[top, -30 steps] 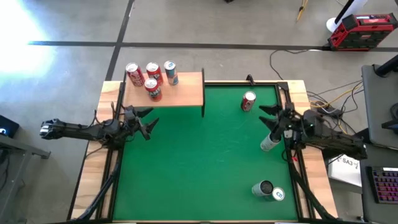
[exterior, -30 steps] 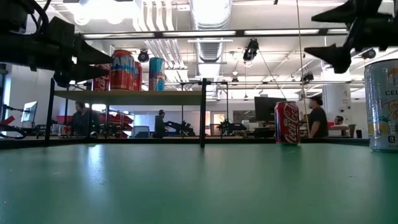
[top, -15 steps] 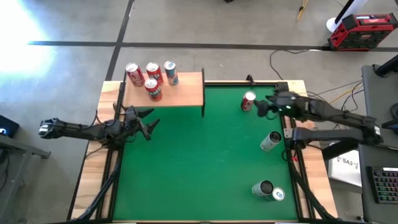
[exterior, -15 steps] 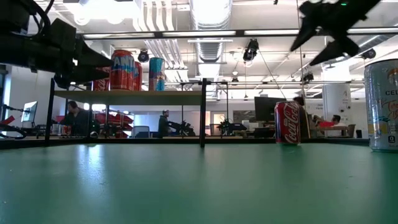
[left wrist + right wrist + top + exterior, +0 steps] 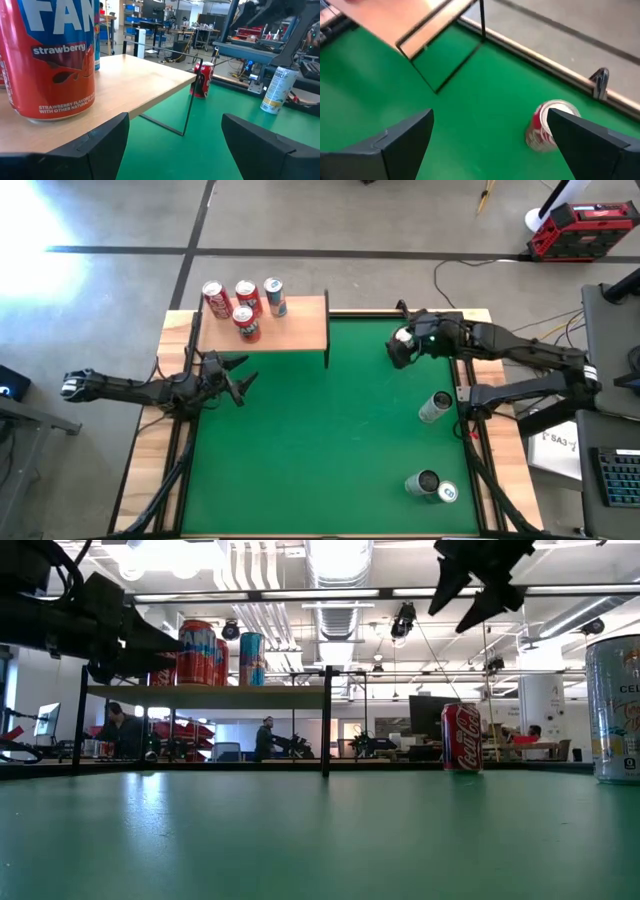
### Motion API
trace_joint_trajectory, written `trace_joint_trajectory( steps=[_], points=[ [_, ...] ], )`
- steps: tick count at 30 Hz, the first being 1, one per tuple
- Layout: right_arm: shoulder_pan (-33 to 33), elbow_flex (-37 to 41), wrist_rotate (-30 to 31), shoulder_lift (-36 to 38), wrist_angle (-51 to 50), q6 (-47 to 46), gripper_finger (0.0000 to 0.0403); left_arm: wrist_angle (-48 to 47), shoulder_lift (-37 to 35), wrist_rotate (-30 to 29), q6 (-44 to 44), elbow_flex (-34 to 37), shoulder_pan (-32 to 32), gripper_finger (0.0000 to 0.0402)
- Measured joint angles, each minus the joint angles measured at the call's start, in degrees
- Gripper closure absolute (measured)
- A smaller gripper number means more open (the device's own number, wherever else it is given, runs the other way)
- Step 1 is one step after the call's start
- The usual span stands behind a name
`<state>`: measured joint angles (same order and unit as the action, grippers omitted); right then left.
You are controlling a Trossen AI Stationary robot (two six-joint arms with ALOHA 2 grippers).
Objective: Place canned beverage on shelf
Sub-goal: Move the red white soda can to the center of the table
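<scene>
Hovering above the red cola can near the far right corner of the green mat, the right gripper holds its fingers spread wide and grips nothing. That can stands upright on the mat. The shelf sits at the far left corner, carrying 4 cans along its far left part. By the shelf's near edge, the left gripper waits with fingers parted, empty. 3 more cans stay along the mat's right edge.

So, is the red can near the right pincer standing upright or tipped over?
Upright: the red can stands on the green mat, lid up in the right wrist view.
</scene>
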<state>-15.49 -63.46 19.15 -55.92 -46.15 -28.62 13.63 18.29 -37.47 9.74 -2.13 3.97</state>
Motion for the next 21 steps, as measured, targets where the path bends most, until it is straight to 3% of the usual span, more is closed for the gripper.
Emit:
trace_joint_trajectory(
  steps=[7,18,21],
  points=[
    [0.0,-1.6,0.3,-2.3,-0.3,-0.6,0.0021,-0.2,-1.3,0.0,0.0,0.0,0.0,0.0099],
    [-0.2,1.0,0.6,-5.7,-6.4,-12.5,0.0021,-0.2,-9.4,0.0,0.0,0.0,0.0,0.0099],
    [-0.2,1.1,3.5,-7.2,-9.6,-15.4,0.0021,-0.3,-12.4,0.0,0.0,0.0,0.0,0.0099]
  ],
)
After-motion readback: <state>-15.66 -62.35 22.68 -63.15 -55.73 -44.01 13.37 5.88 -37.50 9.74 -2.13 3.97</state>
